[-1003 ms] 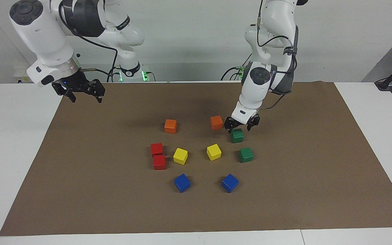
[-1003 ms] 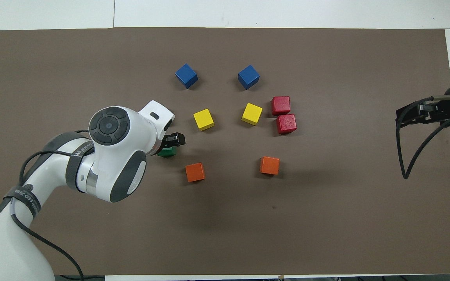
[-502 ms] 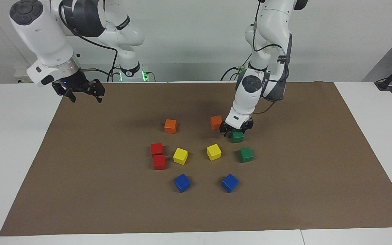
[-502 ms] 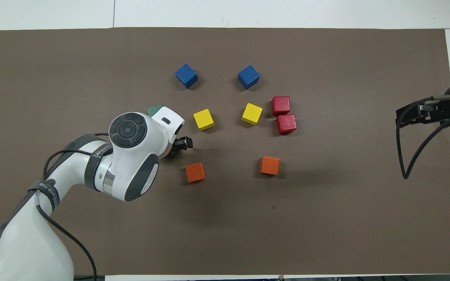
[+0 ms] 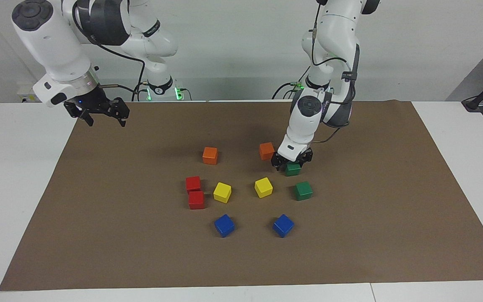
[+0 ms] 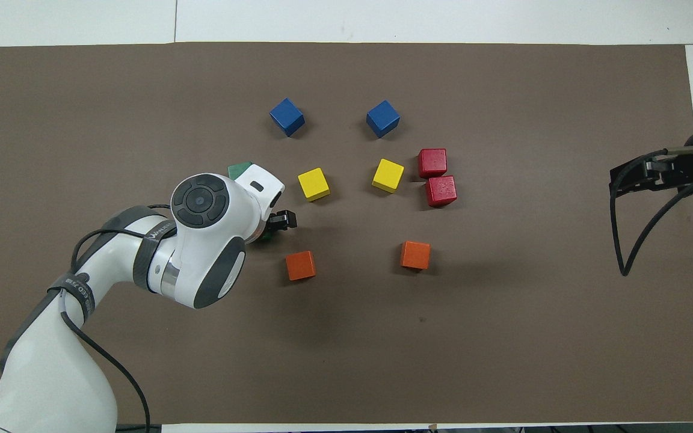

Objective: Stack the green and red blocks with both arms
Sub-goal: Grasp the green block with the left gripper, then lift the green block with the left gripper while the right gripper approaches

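Two green blocks lie toward the left arm's end of the table. My left gripper (image 5: 292, 162) is down at the one nearer the robots (image 5: 293, 170), open, a finger on each side of it. In the overhead view the left gripper (image 6: 271, 226) and wrist cover most of that block (image 6: 266, 236). The other green block (image 5: 303, 191) sits free, partly hidden under the wrist from above (image 6: 238, 170). Two red blocks (image 5: 193, 183) (image 5: 196, 199) touch each other toward the right arm's end. My right gripper (image 5: 104, 119) waits open high above the mat's right end.
On the brown mat (image 5: 392, 209), two orange cubes (image 5: 210, 155) (image 5: 266, 150) lie nearest the robots, one right beside the left gripper. Two yellow cubes (image 5: 222, 192) (image 5: 263, 187) sit in the middle, and two blue cubes (image 5: 224, 225) (image 5: 283, 225) lie farthest away.
My left gripper has come down from just above the nearer green block to straddle it. The right arm has not moved, and no block has shifted.
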{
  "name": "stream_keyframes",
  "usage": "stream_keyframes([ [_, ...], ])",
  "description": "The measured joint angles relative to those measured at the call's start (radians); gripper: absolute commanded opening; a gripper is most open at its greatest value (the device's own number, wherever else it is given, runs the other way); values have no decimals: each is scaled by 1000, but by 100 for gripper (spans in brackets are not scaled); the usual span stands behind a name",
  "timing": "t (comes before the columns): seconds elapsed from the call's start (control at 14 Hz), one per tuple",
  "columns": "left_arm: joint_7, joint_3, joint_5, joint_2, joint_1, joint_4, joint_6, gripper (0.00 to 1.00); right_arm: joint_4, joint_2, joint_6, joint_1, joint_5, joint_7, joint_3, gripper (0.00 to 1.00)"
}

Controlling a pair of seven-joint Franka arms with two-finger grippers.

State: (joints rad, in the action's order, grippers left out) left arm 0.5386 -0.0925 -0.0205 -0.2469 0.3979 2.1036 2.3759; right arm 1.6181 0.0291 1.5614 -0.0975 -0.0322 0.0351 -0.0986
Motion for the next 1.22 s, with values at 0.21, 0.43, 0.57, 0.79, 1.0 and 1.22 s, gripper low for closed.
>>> stream_keyframes([
  [0.21, -21, 1, -1, -6, 0, 1, 4, 0, 0, 0, 33, 0, 0, 0, 0, 100],
  [0.43, -46, 2, -2, -6, 0, 1, 4, 0, 1, 0, 41, 1, 0, 0, 0, 100],
  [0.57, -58, 3, -2, -6, 0, 1, 4, 0, 10, 0, 84, 21, 4, 1, -1, 100],
  [0.79, -63, 13, -2, -4, -5, -4, 3, 0, 48, 2, 137, 84, 7, 46, -3, 100],
  [1.0, -80, 17, -2, 37, -65, -50, -67, 0, 91, 11, 197, 133, 20, 131, -4, 100],
  [1.22, -158, 20, -2, 134, -166, -111, -218, 0, 116, 46, 288, 184, 48, 169, -5, 100],
])
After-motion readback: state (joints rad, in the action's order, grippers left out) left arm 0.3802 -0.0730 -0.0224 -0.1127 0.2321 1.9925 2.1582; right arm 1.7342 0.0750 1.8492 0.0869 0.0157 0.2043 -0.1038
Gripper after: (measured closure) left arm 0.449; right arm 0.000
